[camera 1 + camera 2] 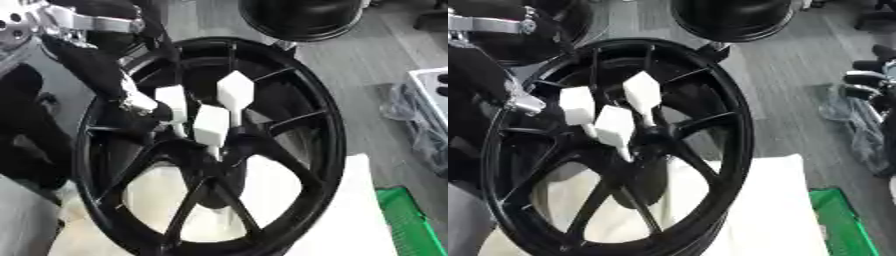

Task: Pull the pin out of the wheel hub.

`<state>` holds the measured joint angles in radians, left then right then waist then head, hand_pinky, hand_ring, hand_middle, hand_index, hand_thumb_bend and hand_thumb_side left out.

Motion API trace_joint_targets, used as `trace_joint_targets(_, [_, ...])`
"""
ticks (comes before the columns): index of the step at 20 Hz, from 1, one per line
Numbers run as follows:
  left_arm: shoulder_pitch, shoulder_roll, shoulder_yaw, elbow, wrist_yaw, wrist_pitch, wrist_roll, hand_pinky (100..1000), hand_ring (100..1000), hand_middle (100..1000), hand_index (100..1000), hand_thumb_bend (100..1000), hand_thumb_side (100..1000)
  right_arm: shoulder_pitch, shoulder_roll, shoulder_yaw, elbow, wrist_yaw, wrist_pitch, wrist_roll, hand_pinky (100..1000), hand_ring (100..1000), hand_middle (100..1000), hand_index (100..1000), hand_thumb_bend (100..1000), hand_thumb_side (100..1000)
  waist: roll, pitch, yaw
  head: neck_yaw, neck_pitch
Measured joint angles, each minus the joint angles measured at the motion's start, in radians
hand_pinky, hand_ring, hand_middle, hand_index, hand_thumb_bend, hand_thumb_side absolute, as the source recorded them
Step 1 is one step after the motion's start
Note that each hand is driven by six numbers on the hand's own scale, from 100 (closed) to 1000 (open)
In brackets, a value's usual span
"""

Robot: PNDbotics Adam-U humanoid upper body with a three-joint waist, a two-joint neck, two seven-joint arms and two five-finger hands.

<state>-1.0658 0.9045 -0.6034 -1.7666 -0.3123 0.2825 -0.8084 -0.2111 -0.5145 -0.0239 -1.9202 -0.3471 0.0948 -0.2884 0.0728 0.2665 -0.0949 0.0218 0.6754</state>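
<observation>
Left robot hand at frame centre-left is at leftmost pin; pin light, stiff; grip white head. Wheel heavy.

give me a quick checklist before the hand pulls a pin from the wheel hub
1. Pins seated in hub: ok. Three white pins stand in the centre of the black wheel.
2. Left hand at a pin: ok. Left hand is against the leftmost pin.
3. Fingers closed round that pin: cannot tell, dark fingers blur into the spokes.
4. Right hand out of the way: ok, it shows at the right edge of the right eye view.
5. Wheel supported: ok, it rests on a white surface.
6. Pull path clear above the pins: ok, nothing covers them.
</observation>
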Motion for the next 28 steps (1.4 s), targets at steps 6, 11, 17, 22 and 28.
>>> trace_joint_targets(6, [-0.004, -0.010, -0.007, 0.021, -0.001, 0.001, -0.001, 864, 837, 802, 852, 602, 629, 0.000, 0.000, 0.000, 0.000, 0.000, 0.000, 0.000, 717, 710, 690, 856, 100, 707, 0.000, 0.000, -0.001, 0.001, 0.000])
trace_joint_targets(11, [-0.005, -0.017, -0.010, 0.026, -0.006, 0.002, -0.001, 861, 832, 795, 843, 614, 579, 0.000, 0.000, 0.000, 0.000, 0.000, 0.000, 0.001, 716, 710, 690, 856, 100, 708, 0.000, 0.000, -0.002, 0.005, 0.000])
trace_joint_targets(17, [-0.007, -0.028, -0.021, 0.045, -0.033, -0.007, -0.005, 862, 830, 792, 835, 610, 533, 0.000, 0.000, 0.002, 0.000, 0.000, 0.001, 0.005, 716, 709, 689, 855, 100, 711, 0.000, 0.000, -0.002, 0.013, 0.000])
trace_joint_targets(22, [-0.019, -0.058, -0.046, 0.087, -0.064, -0.019, -0.018, 862, 828, 789, 829, 606, 541, 0.000, 0.000, 0.006, 0.000, 0.000, 0.003, 0.007, 717, 708, 689, 855, 100, 711, -0.001, 0.000, -0.003, 0.018, 0.000])
trace_joint_targets(28, [-0.037, -0.099, -0.072, 0.142, -0.106, -0.035, -0.026, 859, 825, 785, 824, 552, 495, -0.001, 0.000, 0.007, 0.000, 0.000, 0.005, 0.010, 717, 709, 689, 855, 100, 712, -0.001, 0.000, -0.006, 0.023, 0.000])
